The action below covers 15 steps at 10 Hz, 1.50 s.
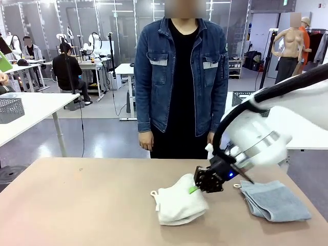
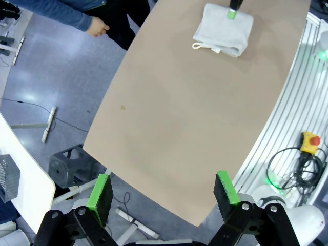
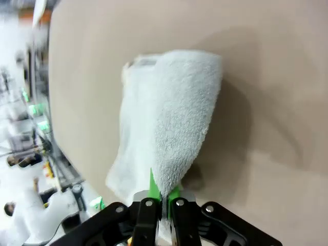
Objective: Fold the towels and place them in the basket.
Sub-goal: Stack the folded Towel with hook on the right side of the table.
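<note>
The cream towel (image 1: 179,205) lies folded and bunched at the middle of the tan table (image 1: 77,205), with a small loop at its left corner. My right gripper (image 1: 196,187) is shut on the towel's right edge and holds that edge raised. In the right wrist view the towel (image 3: 174,113) hangs forward from the shut right gripper (image 3: 163,193). The blue-grey towel (image 1: 274,200) lies folded flat at the table's right, under my right arm. My left gripper (image 2: 164,192) hangs open and empty high above the table's left edge, far from the cream towel (image 2: 225,31). A basket is in view at the left.
A person in a denim jacket stands at the far edge, hands (image 1: 145,141) down at the sides. A grey mesh container (image 1: 10,108) sits on a white side table at the left. A red stop button (image 2: 311,141) and cables lie beside the table.
</note>
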Each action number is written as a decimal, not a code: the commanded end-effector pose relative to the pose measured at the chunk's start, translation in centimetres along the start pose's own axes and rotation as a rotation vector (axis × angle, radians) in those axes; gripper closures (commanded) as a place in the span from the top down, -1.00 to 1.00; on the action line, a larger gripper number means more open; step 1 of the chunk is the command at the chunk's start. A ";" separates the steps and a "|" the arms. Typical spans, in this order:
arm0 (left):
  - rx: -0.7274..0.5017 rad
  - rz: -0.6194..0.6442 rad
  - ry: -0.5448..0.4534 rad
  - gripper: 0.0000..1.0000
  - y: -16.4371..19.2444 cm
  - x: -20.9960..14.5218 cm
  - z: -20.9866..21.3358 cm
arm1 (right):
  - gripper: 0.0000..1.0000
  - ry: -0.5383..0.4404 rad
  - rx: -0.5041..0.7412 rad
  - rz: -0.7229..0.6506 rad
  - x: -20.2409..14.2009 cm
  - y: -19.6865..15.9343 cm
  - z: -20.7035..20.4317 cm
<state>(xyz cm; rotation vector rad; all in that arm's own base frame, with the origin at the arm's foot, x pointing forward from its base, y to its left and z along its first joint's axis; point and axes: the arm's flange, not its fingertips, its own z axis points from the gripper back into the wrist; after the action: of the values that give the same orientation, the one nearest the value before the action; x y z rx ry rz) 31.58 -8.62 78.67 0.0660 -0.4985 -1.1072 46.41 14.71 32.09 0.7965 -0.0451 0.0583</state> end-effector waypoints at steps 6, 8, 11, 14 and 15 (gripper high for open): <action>0.014 0.001 0.005 1.00 -0.2 -0.2 0.0 | -0.88 0.036 -0.098 0.330 0.2 -2.2 16.9; 0.014 0.001 0.005 1.00 -0.2 -0.2 0.0 | -0.88 -0.011 -0.156 0.339 0.3 -4.7 20.1; 0.014 0.001 0.005 1.00 -0.2 -0.2 0.0 | -0.88 -0.042 -0.269 0.336 1.6 -7.3 20.7; 0.014 0.001 0.005 1.00 -0.2 -0.2 0.0 | -0.88 -0.032 -0.395 0.242 2.0 -10.7 21.0; 0.014 0.001 0.005 1.00 -0.2 -0.2 0.0 | -0.74 -0.023 -0.455 0.209 1.8 -11.3 21.1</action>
<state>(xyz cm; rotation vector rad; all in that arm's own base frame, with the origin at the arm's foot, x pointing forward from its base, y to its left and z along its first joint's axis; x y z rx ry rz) 31.59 -8.59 78.67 0.0657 -0.4988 -1.1069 48.49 -8.07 38.65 0.4048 -0.1902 0.2821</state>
